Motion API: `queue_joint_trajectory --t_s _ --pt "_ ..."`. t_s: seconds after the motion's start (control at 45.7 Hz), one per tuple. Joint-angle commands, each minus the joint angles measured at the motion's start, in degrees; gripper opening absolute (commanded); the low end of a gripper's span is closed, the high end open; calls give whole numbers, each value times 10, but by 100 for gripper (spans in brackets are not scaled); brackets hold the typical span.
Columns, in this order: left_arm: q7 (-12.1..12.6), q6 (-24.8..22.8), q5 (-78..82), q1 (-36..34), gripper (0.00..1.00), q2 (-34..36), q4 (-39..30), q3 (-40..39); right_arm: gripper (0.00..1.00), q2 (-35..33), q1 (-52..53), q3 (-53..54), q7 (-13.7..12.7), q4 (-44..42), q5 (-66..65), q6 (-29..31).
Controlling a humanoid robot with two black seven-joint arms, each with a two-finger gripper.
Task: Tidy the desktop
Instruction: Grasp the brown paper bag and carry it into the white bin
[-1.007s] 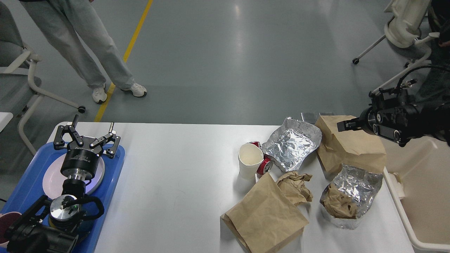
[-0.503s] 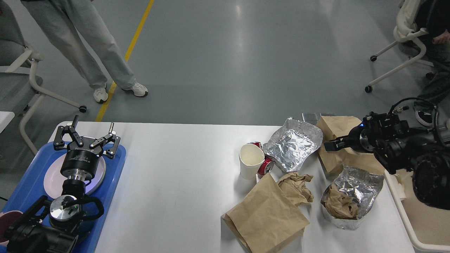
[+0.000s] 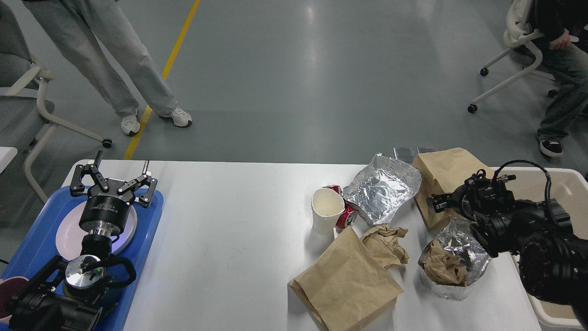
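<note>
Grey polished floor with a yellow line point(image 3: 181, 43) runs behind the desktop point(image 3: 229, 230), a wide white top that fills the lower part of the head view from the blue tray point(image 3: 147, 239) at its left end to the cream bin point(image 3: 567, 184) at its right. Litter is bunched on the right half: a white paper cup point(image 3: 326, 216) standing upright, a red can point(image 3: 345, 217) touching it, an open foil sheet point(image 3: 383, 188) just behind, a crumpled brown paper point(image 3: 386, 243), a flat brown bag point(image 3: 349, 280) at the near edge, another brown bag point(image 3: 448, 177) at the far edge, and a foil container point(image 3: 452, 266) holding crushed paper. On the tray sits a white plate point(image 3: 69, 234), and above it the left gripper point(image 3: 111, 184) hangs with fingers spread wide, holding nothing. The right gripper point(image 3: 435, 202) reaches over the far brown bag (seen dark and end-on, so I cannot tell how far its fingers are parted). A person's legs point(image 3: 115, 59) stand beyond the table.
</note>
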Motion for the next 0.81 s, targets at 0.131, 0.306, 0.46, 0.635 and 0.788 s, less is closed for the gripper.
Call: queue_joint_trajectory --t_s 0.131,0.306,0.46,0.635,0.788 --pt "0 0 0 1 96 0 0 0 78 6 -8 2 -1 2 0 -1" --pt "0 0 0 1 96 0 0 0 36 6 -9 2 -9 11 0 0" --pt "0 0 1 1 96 0 0 0 0 5 -8 2 -26 27 -1 5" --pt "0 0 0 0 96 0 0 0 0 4 -3 2 -29 45 -1 9" --pt "0 0 0 0 96 0 0 0 0 2 1 2 -29 52 0 7"
